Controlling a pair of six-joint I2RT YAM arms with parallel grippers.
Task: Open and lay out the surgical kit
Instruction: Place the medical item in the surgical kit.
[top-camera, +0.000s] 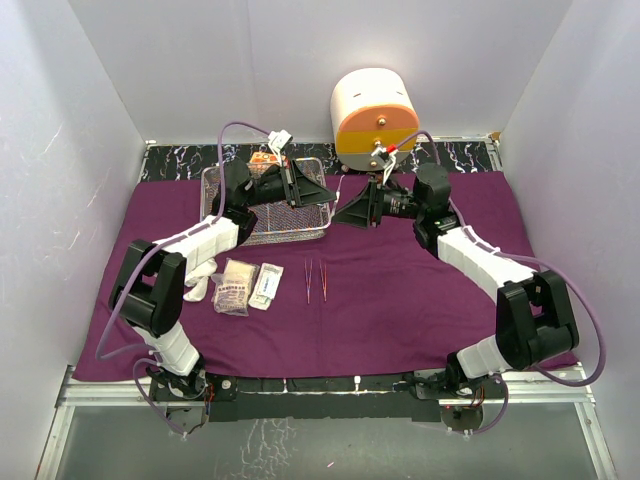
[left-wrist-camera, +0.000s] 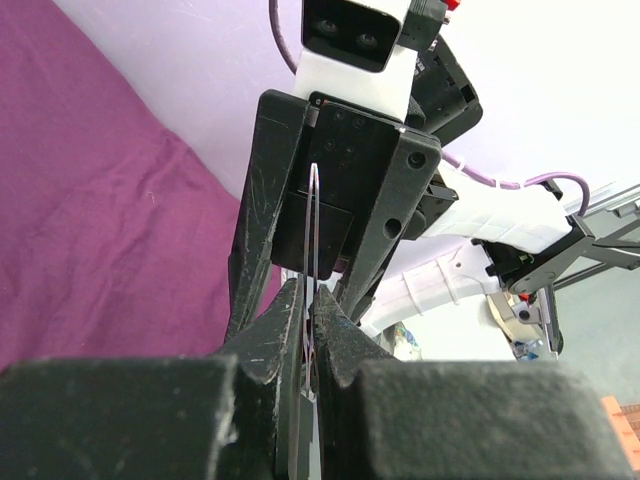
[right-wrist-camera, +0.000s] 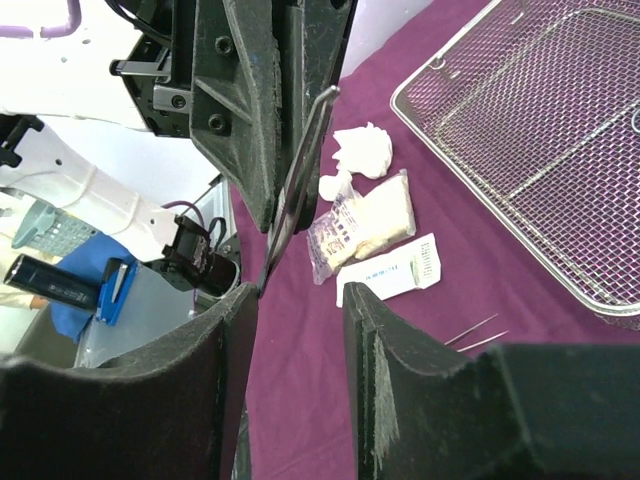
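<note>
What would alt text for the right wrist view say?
The left gripper holds thin forceps in front of the open right gripper. Behind, on purple cloth, lie gauze, two packets, tweezers and a mesh tray.

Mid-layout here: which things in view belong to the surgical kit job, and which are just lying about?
Job: large purple cloth; rectangular silver wire-mesh tray; two small flat packets; white gauze wad; two thin metal instruments on the cloth; third thin metal instrument, held by the left gripper.
Lying about: rounded white-and-orange cabinet; blue cloth beyond the table edge.
</note>
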